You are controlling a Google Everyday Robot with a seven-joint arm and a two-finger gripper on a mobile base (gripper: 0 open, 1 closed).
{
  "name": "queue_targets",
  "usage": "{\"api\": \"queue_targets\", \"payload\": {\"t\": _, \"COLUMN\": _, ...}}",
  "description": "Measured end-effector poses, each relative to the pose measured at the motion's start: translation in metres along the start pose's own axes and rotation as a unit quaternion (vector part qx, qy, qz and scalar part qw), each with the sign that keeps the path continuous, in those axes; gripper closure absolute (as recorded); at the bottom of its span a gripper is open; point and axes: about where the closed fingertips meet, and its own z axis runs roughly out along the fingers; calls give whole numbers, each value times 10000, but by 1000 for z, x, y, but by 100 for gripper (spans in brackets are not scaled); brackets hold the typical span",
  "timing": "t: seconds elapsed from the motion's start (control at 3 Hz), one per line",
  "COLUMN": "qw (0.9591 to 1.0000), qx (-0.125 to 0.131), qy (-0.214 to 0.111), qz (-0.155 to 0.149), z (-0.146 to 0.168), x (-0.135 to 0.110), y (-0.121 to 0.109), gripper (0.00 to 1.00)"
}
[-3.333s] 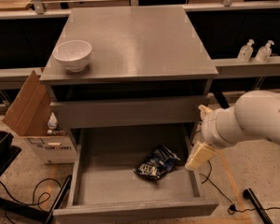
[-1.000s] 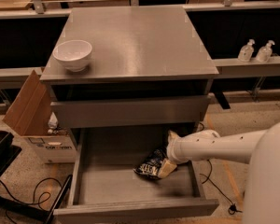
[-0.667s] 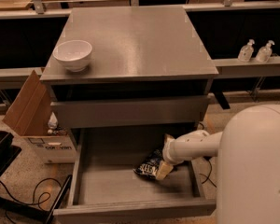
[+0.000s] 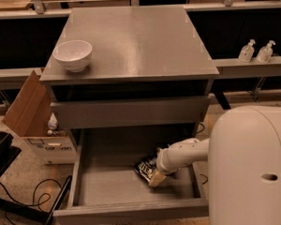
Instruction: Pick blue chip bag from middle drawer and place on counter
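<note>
Insp. note, single camera view. Your gripper is down inside the middle drawer, right of centre, low over the drawer floor. Its tan tip sits against the near-right edge of the blue chip bag; contact looks made, but you cannot tell from this view whether the gripper is clenched on the bag or released, as the wrist covers that part.

Bag pos.: lying on the grey drawer floor, crumpled, white print facing up, closer to the right side wall than the left, approx. midway front to back. Part of it is hidden behind the gripper.

Your arm enters from the right, crossing above the drawer's right wall and angling down-left to the bag. The robot's white body fills the btm-right corner of the view.

Drawer is pulled out w/ floor exposed. The taller drawer front above it is flush w/ the cabinet.

The bench, i.e. the cabinet's grey top, carries a white bowl at its front-left corner, upright.

Surroundings: open cardboard box on the floor just left of the cabinet; two pump bottles side by side on the ledge at right; dark cables on the floor at btm-left
</note>
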Motion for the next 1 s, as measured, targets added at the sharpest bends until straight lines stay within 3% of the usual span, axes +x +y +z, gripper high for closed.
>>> {"api": "queue_targets", "payload": {"t": 0.33, "qw": 9999, "qx": -137, "qy": -17, "qz": 101, "z": 12, "x": -4, "y": 12, "gripper": 49}}
{"api": "queue_targets", "payload": {"t": 1.0, "qw": 9998, "qx": -155, "qy": -16, "qz": 94, "z": 13, "x": -4, "y": 13, "gripper": 95}}
